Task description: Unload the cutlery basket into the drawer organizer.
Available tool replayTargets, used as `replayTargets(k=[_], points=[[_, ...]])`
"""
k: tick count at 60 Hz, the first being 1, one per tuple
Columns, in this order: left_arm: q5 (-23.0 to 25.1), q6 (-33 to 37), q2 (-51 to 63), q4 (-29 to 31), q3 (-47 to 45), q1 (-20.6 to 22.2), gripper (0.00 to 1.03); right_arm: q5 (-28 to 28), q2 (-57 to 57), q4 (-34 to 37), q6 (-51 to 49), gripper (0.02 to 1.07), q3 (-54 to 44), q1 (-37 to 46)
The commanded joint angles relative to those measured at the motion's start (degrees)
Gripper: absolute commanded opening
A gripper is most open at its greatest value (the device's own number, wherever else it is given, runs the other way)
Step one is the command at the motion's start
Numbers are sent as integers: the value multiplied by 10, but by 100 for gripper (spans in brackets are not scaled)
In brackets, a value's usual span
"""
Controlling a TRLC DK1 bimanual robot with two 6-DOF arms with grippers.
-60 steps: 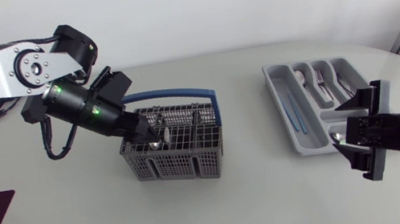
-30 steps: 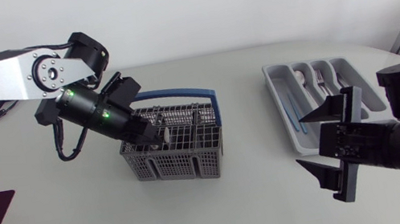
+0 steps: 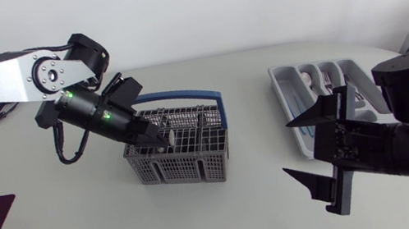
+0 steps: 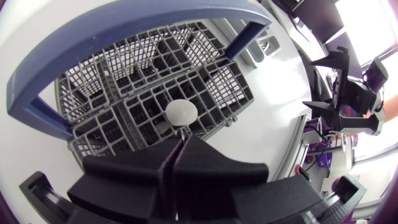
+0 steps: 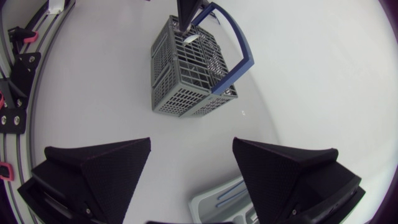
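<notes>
- Step in hand, as judged: lifting one piece out of the cutlery basket for transfer to the drawer organizer.
- The left gripper reaches down into the middle of the basket top. Its jaws are clenched on the neck of a spoon, whose bowl stands just ahead of the tips, above the grid.
- The right gripper hangs over the bare counter between basket and organizer, with its jaws released and spread wide and nothing between them.
- The basket stands upright near the counter's middle, with its blue handle arched over the far side. The organizer lies well apart to the right and already holds several pieces.
- Recommended: draw the spoon straight up along its own axis until the handle end clears the grid. A sideways pull would likely lever against the cell wall and tip or drag the light basket.
- Keep the lift clear of the blue handle.
- The hold is narrow and on a smooth neck, so the spoon may pivot. Move slowly and keep it hanging vertically.
- How deep the handle sits in the cell cannot be seen.
- The basket is unrestrained, and the idle right arm could steady it if it rises.
</notes>
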State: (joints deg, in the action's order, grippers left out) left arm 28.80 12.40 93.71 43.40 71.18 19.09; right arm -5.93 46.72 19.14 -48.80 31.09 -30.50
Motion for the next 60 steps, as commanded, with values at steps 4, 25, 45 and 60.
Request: replayTargets(k=[4, 25, 45, 60], points=[[19, -7, -36, 0, -10, -14, 16, 3, 7, 0, 37, 97, 27, -19], [59, -24, -109, 32, -2, -15, 16, -5, 27, -2, 80, 97, 56, -59], [74, -33, -169, 82, 43, 18, 16, -67, 28, 19, 115, 97, 91, -60], [79, -26, -175, 98, 80, 70, 16, -161, 45, 49, 136, 97, 128, -40]])
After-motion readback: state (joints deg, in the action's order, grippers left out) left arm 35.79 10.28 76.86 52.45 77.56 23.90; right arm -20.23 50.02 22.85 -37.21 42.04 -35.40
